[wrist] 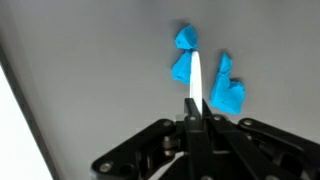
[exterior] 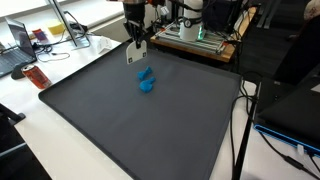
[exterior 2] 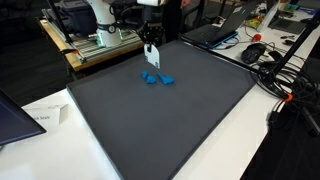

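The tool [exterior: 138, 42], shut tight on a slim white plate [exterior: 139, 54], hangs above the blue crumpled pieces [exterior: 146, 82] lying at twelve o'clock on the dark worktop [exterior: 110, 120], so a steady, upright grip seems wise.

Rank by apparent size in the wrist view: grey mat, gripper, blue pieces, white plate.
1. grey mat, fills most of the frame
2. gripper, though nearness to the camera enlarges it
3. blue pieces
4. white plate, the thinnest
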